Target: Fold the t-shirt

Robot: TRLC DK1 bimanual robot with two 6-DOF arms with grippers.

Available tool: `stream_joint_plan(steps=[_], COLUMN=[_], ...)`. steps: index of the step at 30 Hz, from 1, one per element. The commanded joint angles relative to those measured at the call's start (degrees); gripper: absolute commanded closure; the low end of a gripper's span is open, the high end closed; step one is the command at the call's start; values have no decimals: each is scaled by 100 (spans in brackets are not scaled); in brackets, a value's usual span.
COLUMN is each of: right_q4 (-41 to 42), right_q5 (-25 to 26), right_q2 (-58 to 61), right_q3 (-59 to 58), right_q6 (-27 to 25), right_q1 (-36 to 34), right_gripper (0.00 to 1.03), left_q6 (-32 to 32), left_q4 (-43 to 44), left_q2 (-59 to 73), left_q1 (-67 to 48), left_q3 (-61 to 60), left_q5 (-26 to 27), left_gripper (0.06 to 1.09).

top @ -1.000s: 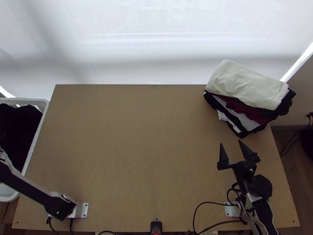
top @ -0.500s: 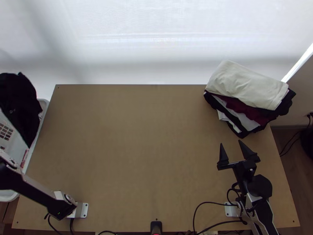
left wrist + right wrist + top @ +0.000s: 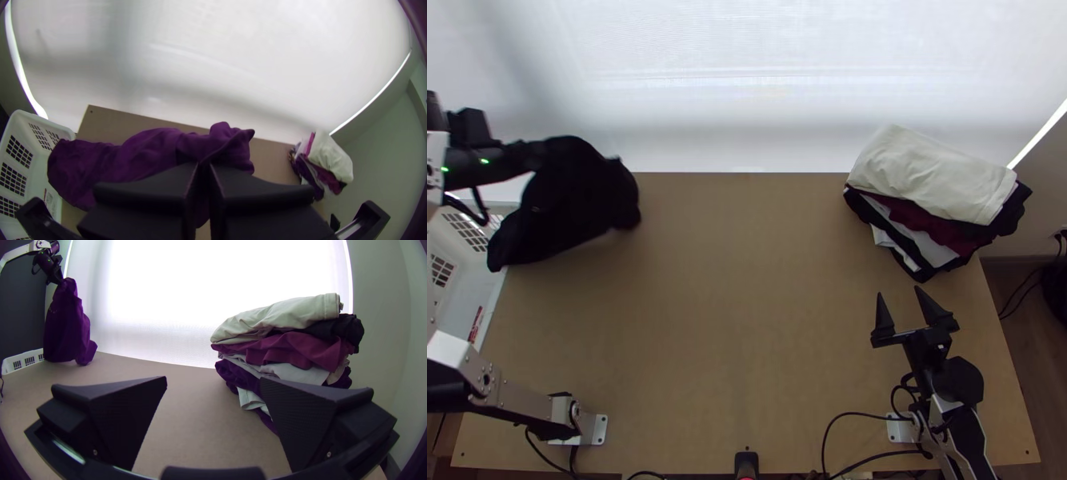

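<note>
At the upper left, my left gripper (image 3: 531, 152) is over the table's far left corner, shut on the dark t-shirt (image 3: 583, 200), which hangs bunched below it. In the left wrist view my left gripper (image 3: 203, 171) has its fingers together on the t-shirt (image 3: 151, 151), purple-looking there. The right wrist view shows the t-shirt (image 3: 66, 329) dangling in folds from the left gripper (image 3: 57, 281). My right gripper (image 3: 899, 292) stands open near the right side of the table, nothing between its fingers. In its own wrist view the right gripper (image 3: 213, 380) is wide apart.
A stack of folded clothes (image 3: 931, 176), cream on top, lies at the far right corner, beyond the right gripper. A white laundry basket (image 3: 455, 276) stands against the table's left edge. Cables (image 3: 859, 414) run along the near edge by the right base.
The left arm has swung up the picture and to the right, lifting the dark t-shirt out of the basket and over the table's far left corner. The right arm has kept still.
</note>
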Motion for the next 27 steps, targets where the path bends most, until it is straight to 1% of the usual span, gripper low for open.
stream_joint_plan(steps=[1, 3, 5, 7, 12, 15, 20, 22, 27], right_q4=[-88, -88, -88, -88, -88, -88, -88, -88, -88], right_q5=[68, 68, 68, 68, 68, 68, 68, 68, 68], right_q2=[34, 34, 34, 34, 34, 34, 34, 34, 34], right_q3=[-38, -38, -38, -38, -38, -38, -38, -38, -38], right_q6=[95, 95, 95, 95, 95, 95, 95, 95, 95], right_q1=[43, 43, 43, 43, 43, 43, 43, 43, 43], right_gripper=[5, 5, 5, 5, 5, 5, 5, 5, 5], left_q6=[-274, -379, -485, -564, -968, -1276, -1724, -1891, -2172], left_q4=[371, 802, 1285, 1575, 1988, 2357, 3025, 3280, 3896], left_q2=[-677, -1002, -1257, -1415, -1468, -1283, -721, -457, -61], left_q1=[-792, -1398, -1996, -2611, -3868, -4527, -5362, -5626, -6153], left_q3=[-927, -1718, -2491, -3098, -3924, -4223, -4442, -4425, -4337], left_q5=[-226, -437, -841, -1211, -1747, -1993, -2204, -2432, -2494], left_gripper=[105, 105, 105, 105, 105, 105, 105, 105, 105])
